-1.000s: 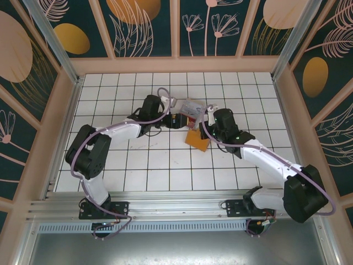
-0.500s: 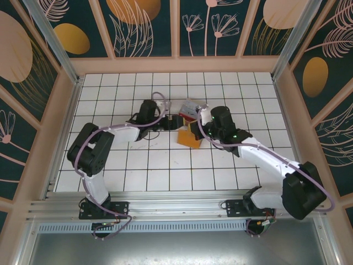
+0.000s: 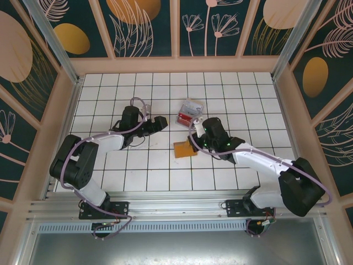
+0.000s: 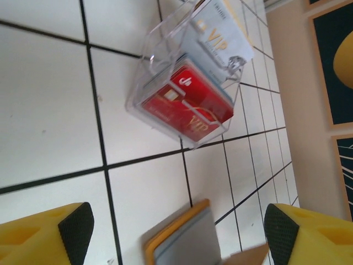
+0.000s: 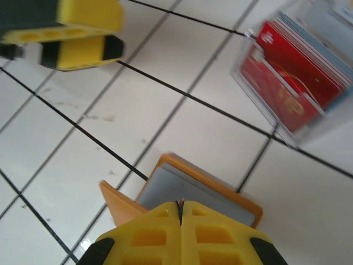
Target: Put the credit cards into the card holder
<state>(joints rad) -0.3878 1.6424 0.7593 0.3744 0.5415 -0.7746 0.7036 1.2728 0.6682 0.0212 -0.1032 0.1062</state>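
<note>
Yellow right claw (image 5: pixel 181 206) pinches orange card holder (image 5: pixel 190 185).

You have a flat orange-tan card holder (image 5: pixel 193 187) with grey lining. Beside it, the clear plastic box (image 4: pixel 144 77) carries red credit cards (image 4: pixel 185 102) lettered in gold, plus one whitish. Under the holder, the white tiled table (image 3: pixel 138 165) shows black grid lines. The yellow fingers (image 4: pixel 38 232) wear black pads.

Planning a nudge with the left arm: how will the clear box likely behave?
The box looks thin-walled and light, so it probably slides easily on the glossy tiles. Its cards sit loose, one poking out, so they may spill.
</note>
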